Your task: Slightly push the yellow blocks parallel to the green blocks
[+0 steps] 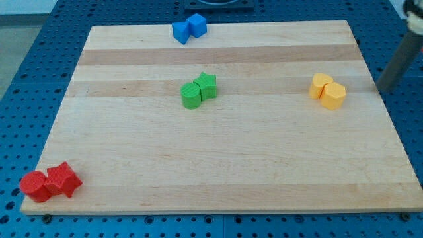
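Two yellow blocks touch each other at the view's right: one (321,85) sits up-left of a hexagon-like one (334,96). Two green blocks touch near the board's middle: a round one (192,95) sits down-left of a star-like one (207,85). My tip (380,89) is at the board's right edge, a short way right of the yellow blocks and not touching them. The dark rod rises from it toward the view's top right.
Two blue blocks (189,28) touch at the board's top edge. Two red blocks (50,183) touch at the bottom left corner. The wooden board (218,165) lies on a blue perforated table (26,73).
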Robot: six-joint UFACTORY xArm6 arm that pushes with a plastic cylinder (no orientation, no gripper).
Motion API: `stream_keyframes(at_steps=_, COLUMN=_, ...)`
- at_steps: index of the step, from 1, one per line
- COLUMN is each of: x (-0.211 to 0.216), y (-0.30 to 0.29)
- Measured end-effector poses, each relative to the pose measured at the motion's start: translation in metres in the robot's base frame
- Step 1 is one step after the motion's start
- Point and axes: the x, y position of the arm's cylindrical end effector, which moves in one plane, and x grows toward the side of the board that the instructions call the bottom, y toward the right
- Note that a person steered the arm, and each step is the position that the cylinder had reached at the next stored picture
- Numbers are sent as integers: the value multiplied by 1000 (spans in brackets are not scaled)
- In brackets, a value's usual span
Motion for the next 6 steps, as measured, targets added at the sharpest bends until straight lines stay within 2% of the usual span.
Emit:
stream_keyframes(at_steps=3, x=42, y=-92)
stream_keyframes(at_steps=4, x=51, y=-98)
stream_keyframes(at_steps=5, x=50, y=-34)
stream_keyframes(at_steps=6, x=30, y=-31)
